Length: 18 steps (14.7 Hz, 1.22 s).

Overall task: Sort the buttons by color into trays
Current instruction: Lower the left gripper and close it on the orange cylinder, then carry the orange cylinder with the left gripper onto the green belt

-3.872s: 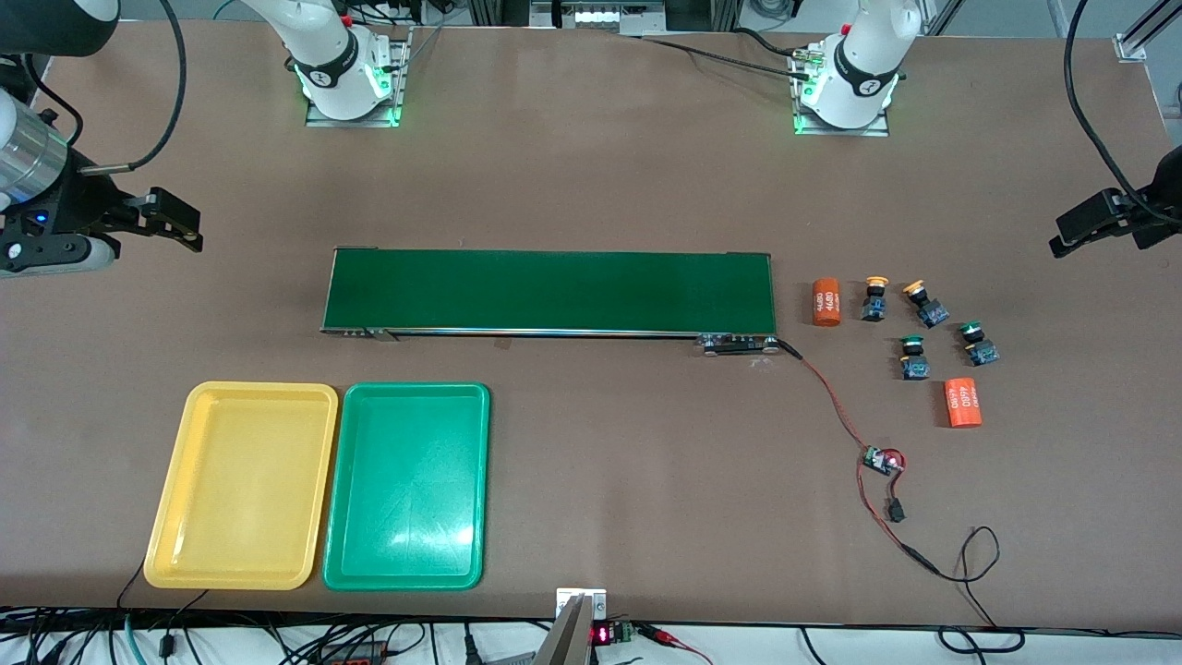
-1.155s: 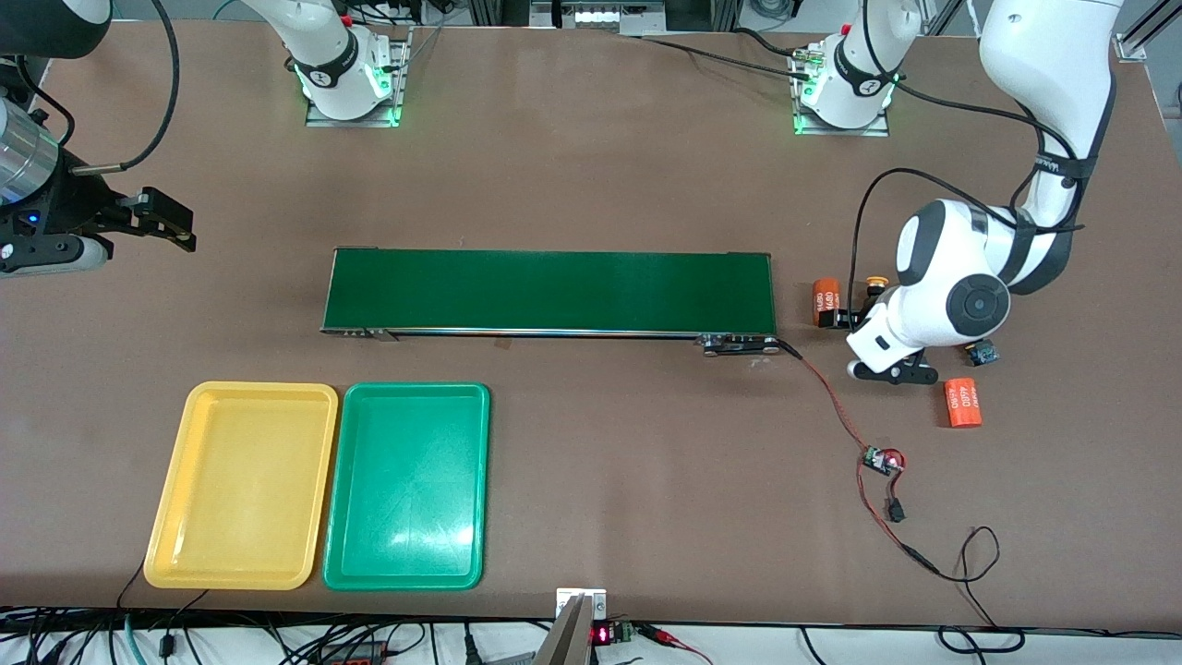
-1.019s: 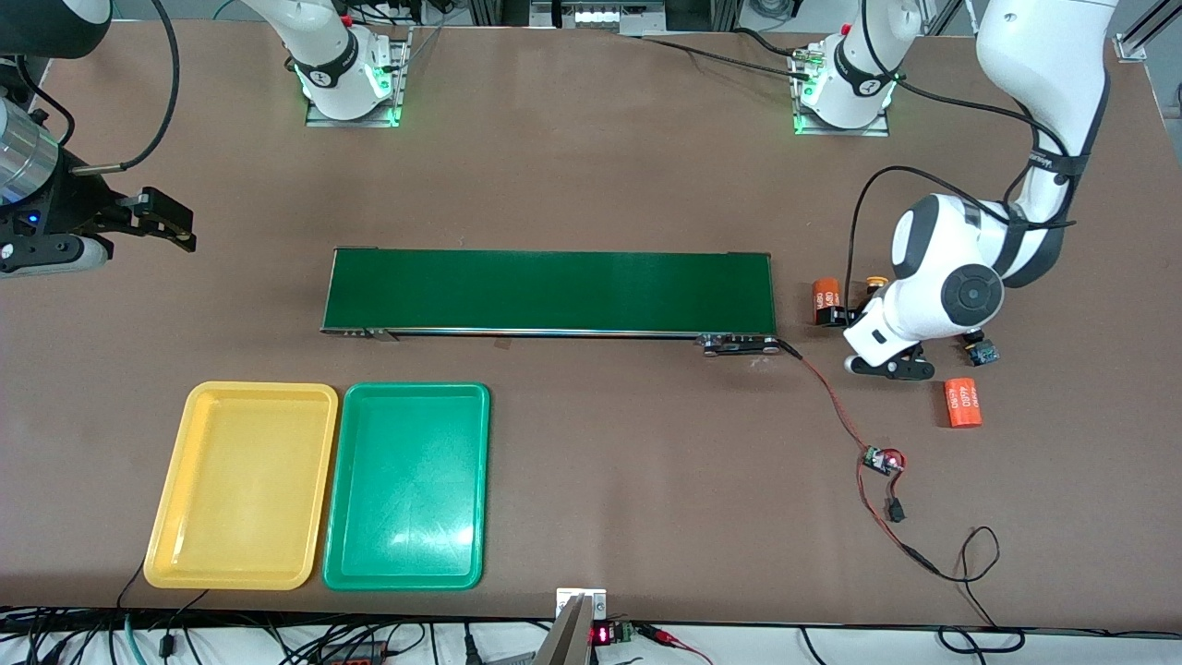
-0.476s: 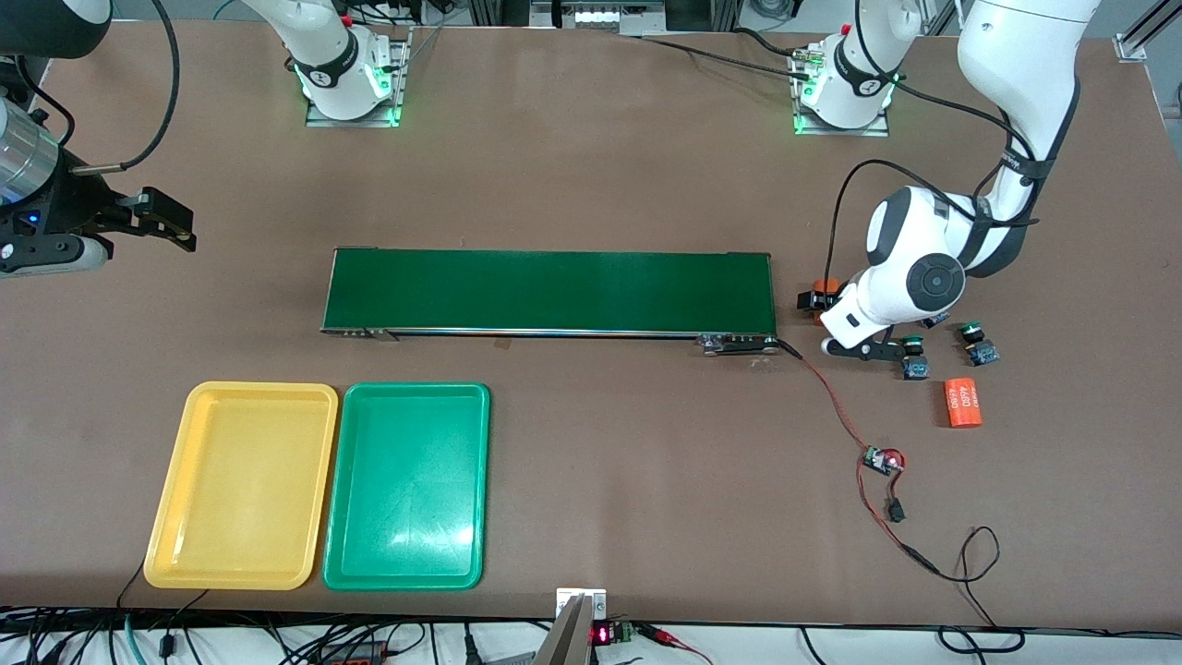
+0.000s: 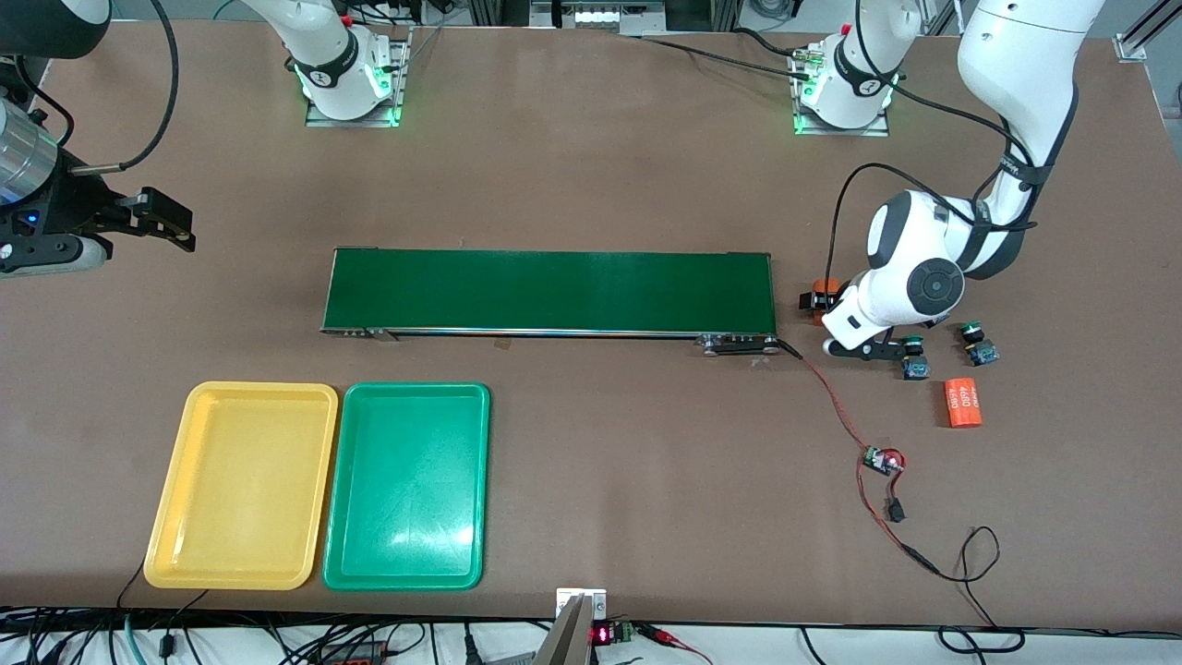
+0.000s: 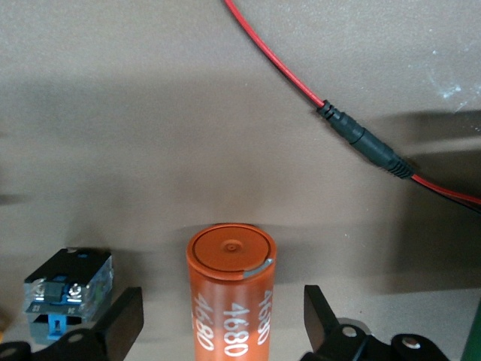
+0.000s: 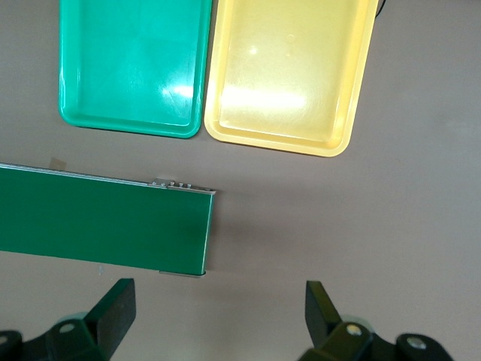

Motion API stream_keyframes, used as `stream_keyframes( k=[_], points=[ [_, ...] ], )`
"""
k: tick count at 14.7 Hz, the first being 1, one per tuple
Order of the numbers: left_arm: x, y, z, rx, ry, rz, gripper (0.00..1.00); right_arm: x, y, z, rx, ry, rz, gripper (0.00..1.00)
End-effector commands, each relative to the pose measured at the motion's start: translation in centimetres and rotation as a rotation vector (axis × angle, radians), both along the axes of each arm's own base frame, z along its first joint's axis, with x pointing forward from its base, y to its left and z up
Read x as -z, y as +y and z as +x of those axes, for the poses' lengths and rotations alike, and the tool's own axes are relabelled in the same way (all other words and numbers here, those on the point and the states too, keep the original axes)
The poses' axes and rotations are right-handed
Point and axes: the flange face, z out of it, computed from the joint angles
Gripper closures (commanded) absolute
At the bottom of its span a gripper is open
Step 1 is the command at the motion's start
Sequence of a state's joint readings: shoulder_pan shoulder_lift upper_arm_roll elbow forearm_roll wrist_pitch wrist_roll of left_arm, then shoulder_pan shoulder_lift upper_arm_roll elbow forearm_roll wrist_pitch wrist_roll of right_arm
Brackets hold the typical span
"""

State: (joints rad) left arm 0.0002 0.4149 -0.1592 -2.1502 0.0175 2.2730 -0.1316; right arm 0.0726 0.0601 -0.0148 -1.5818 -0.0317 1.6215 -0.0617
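Left gripper (image 6: pixel 218 327) is held spread around an orange 4680 cylinder (image 6: pixel 230 289); both trays (image 5: pixel 242 485) are seen unfilled, no button (image 5: pixel 914 358) sorted.

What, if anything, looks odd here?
The left claw is open astride an orange 4680 cylinder, not the button beside it, though the task is sorting buttons. The right claw waits open over the right arm's end of the table.

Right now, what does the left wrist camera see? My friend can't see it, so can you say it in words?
An orange cylinder marked 4680 lies on the brown table between the two open black fingers of the left gripper. A small black-and-blue button switch sits beside it, just outside one finger. A red wire with a black plug crosses the table.
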Motion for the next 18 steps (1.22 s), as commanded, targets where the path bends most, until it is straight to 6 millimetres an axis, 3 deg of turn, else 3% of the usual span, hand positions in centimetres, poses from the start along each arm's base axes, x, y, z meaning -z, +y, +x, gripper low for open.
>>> stream_keyframes(
  k=[1,5,8,10,12,14,18],
  points=[
    [0.6,0.5,0.1,-0.046,0.008,-0.008,0.53,-0.3,-0.3,-0.1,-0.014,-0.001,-0.002,0.0],
    [-0.9,0.3,1.8,-0.088,-0.027,-0.001,0.77,-0.1,-0.3,0.0,-0.014,0.0,-0.002,0.0],
    [-6.1,0.2,5.0,-0.085,-0.041,0.0,0.85,-0.1,-0.3,0.0,-0.014,0.002,-0.002,0.0],
    [-11.3,-0.8,7.2,-0.049,-0.007,0.009,0.86,-0.1,-0.3,0.0,-0.014,0.003,-0.002,0.0],
    [-14.6,-3.2,7.9,0.052,0.016,-0.004,0.88,-0.1,-0.3,0.0,-0.014,0.003,-0.002,0.0],
    [-14.9,-5.5,7.4,0.229,0.036,-0.057,0.93,-0.1,-0.3,0.0,-0.014,0.0,-0.002,0.0],
    [-13.1,-10.6,5.0,0.574,0.117,-0.151,1.0,-0.1,-0.3,0.0,-0.014,0.002,-0.002,0.0]
  ],
)
